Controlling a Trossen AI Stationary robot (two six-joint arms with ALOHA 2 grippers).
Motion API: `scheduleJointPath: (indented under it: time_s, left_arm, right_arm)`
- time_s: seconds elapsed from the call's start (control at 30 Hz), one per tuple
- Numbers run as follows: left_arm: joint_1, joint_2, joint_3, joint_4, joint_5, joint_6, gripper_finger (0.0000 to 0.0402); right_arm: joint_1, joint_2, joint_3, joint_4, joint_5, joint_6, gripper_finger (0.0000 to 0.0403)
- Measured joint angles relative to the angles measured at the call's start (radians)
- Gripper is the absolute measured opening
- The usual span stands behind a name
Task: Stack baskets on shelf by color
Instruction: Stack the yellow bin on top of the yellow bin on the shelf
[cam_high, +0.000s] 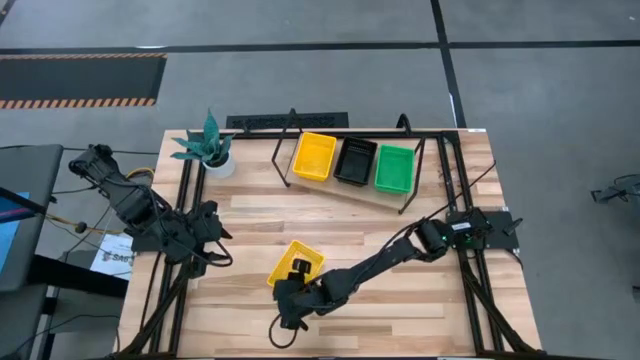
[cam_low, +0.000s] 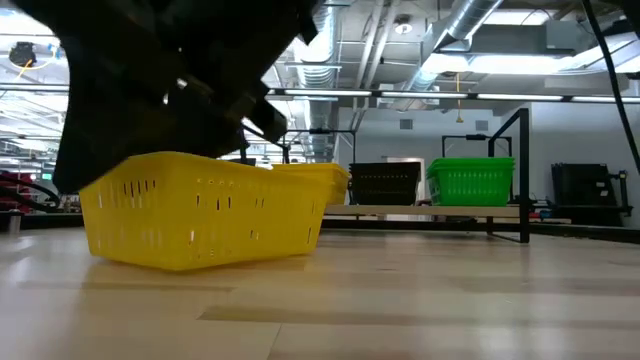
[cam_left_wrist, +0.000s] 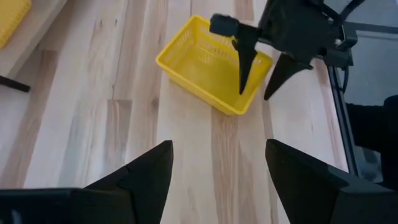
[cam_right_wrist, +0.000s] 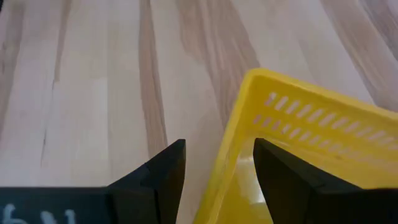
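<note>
The loose yellow basket (cam_low: 205, 222) is sitting nearest the low camera, on the near middle of the table (cam_high: 400, 310), one end seeming to ride slightly off the wood. The right gripper (cam_left_wrist: 264, 78) is hanging over its near rim with the fingers spread apart; in the left wrist view one finger is dipping inside the basket and the other is standing outside the wall, so the rim is lying between them but nothing is being clamped yet. By my reading, the step in hand is the pickup of this basket. The next move is calling for the fingers to pinch that thin rim firmly, then a lift and a carry to the far left end of the shelf (cam_high: 385, 197), onto the yellow basket on the shelf (cam_high: 314, 156).

The black basket (cam_high: 355, 160) is sitting in the shelf's middle and the green basket (cam_high: 394, 168) at its right. The left gripper (cam_high: 205, 228) is waiting over the table's left side, fingers wide apart and holding nothing.

A paper (cam_high: 108, 256) beside the table's left edge is bearing print too small to read.
</note>
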Motion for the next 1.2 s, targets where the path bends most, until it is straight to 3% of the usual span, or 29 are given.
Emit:
scheduleJointPath:
  time_s: [0.23,0.53,0.7,0.9,1.2]
  left_arm:
    - [-0.030,0.000,0.000,0.000,0.000,-0.022,0.0244]
    - [-0.055,0.000,0.000,0.000,-0.023,-0.048,0.0244]
    - [-0.055,0.000,0.000,0.000,-0.022,-0.048,0.0244]
    - [-0.055,-0.001,0.000,0.001,-0.030,-0.026,0.0244]
    - [-0.094,-0.002,-0.002,0.008,-0.195,0.057,0.0244]
  right_arm:
    - [0.011,-0.011,0.001,-0.078,0.012,0.107,0.0182]
    - [0.007,-0.013,0.003,-0.139,0.011,0.150,0.0016]
    - [0.004,-0.013,0.052,-0.175,0.025,0.095,0.0008]
    - [-0.014,-0.048,0.224,-0.332,0.052,-0.129,0.0004]
    - [-0.128,-0.220,0.282,-0.506,0.170,-0.406,0.0003]
